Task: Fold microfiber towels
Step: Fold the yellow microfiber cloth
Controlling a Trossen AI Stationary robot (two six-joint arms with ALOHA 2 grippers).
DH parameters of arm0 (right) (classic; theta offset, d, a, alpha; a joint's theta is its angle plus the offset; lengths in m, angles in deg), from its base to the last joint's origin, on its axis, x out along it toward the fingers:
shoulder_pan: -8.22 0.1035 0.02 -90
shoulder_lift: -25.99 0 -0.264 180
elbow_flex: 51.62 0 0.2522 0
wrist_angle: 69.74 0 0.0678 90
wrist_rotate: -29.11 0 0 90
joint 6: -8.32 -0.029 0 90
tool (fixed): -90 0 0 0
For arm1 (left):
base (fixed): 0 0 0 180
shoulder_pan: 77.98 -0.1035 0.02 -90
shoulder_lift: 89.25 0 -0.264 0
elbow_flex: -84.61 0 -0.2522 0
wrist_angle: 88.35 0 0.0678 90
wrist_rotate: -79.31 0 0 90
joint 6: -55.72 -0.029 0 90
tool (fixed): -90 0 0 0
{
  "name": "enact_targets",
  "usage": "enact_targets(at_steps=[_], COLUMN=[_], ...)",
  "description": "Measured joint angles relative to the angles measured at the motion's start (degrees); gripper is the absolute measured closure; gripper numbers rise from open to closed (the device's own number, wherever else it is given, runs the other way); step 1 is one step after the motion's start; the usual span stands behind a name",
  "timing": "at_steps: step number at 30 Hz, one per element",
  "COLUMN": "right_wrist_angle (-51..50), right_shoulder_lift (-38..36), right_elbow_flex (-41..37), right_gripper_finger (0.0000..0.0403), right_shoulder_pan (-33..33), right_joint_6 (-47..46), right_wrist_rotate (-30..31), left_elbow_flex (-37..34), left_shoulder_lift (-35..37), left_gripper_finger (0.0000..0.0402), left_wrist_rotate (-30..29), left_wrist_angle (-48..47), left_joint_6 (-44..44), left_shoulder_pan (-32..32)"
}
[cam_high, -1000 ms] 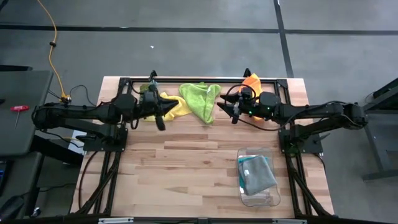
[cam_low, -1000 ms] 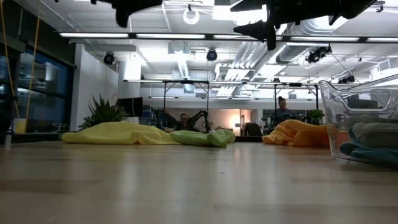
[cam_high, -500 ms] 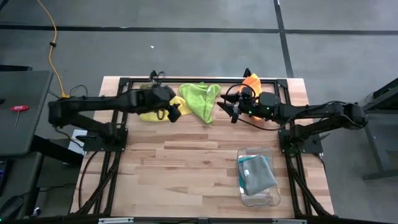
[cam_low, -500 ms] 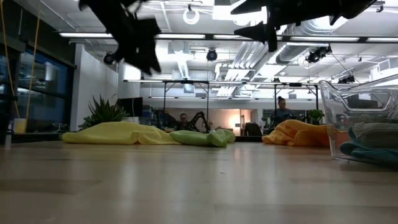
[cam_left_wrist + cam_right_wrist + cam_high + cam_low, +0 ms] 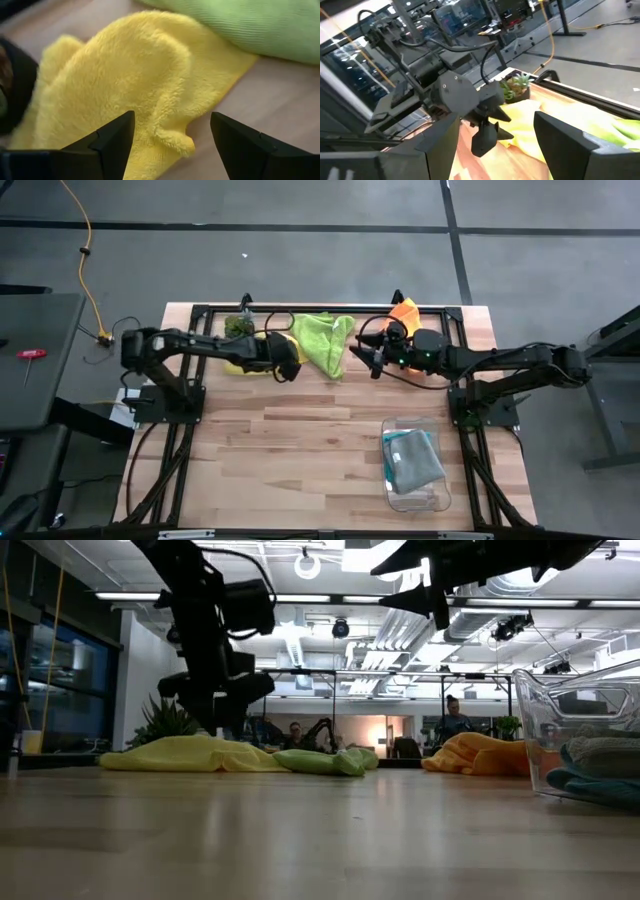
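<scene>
The left gripper point(image 5: 284, 367) hangs low over the corner of the yellow towel point(image 5: 252, 360) at the far side of the wooden table point(image 5: 300, 440), its two fingers point(image 5: 110, 142) spread wide with the fluffy cloth lying between and beneath them, not pinched. The yellow towel lies crumpled and flat, its edge touching the lime green towel point(image 5: 322, 340) just beside it; in the low view both show as low heaps, yellow point(image 5: 190, 755) and green point(image 5: 325, 762). The right gripper point(image 5: 376, 358) is raised above the table near the orange towel point(image 5: 405, 311), fingers point(image 5: 565, 137) apart and holding nothing. The orange towel sits bunched at the far right edge point(image 5: 482, 755). A clear plastic bin point(image 5: 414, 463) at the near right holds a grey towel point(image 5: 416, 458) lying over a teal towel point(image 5: 393, 442). A small green plant point(image 5: 238, 324) stands at the far edge, near the yellow towel
</scene>
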Motion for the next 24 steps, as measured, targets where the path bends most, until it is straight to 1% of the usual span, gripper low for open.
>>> enact_targets(at_steps=[4, 8, 12, 16, 20, 22, 24], right_wrist_angle=[-0.48, -0.46, -0.98, -1.85, -2.32, -2.32, -2.32], right_shoulder_lift=[0.00, 0.00, 0.00, 0.00, 0.00, 0.00, 0.00], right_elbow_flex=[0.00, 0.00, 0.00, 0.00, 0.00, 0.00, 0.00], right_gripper_finger=[0.0155, 0.0155, 0.0155, 0.0155, 0.0155, 0.0155, 0.0155], right_shoulder_pan=[-0.02, -0.01, 0.00, 0.00, 0.00, 0.00, 0.00], right_joint_6=[0.00, 0.00, 0.00, 0.00, 0.00, 0.00, 0.00], right_wrist_rotate=[2.21, 2.28, 2.28, 2.28, 2.30, 2.30, 2.30], left_elbow_flex=[0.00, -0.02, -0.02, -0.02, -0.02, -0.02, -0.02], left_shoulder_lift=[-2.07, -3.89, -4.90, -5.36, -5.36, -5.36, -5.36], left_gripper_finger=[0.0171, 0.0203, 0.0231, 0.0249, 0.0267, 0.0283, 0.0308], left_wrist_rotate=[3.33, 4.13, 5.44, 7.56, 7.39, 7.27, 7.14], left_wrist_angle=[-0.56, -0.96, 0.37, 0.02, -0.46, -0.81, -0.97], left_joint_6=[5.31, 7.86, 8.00, 8.01, 7.87, 7.68, 5.48], left_shoulder_pan=[-0.23, 0.07, -0.02, 0.05, 0.76, 1.12, 1.36])
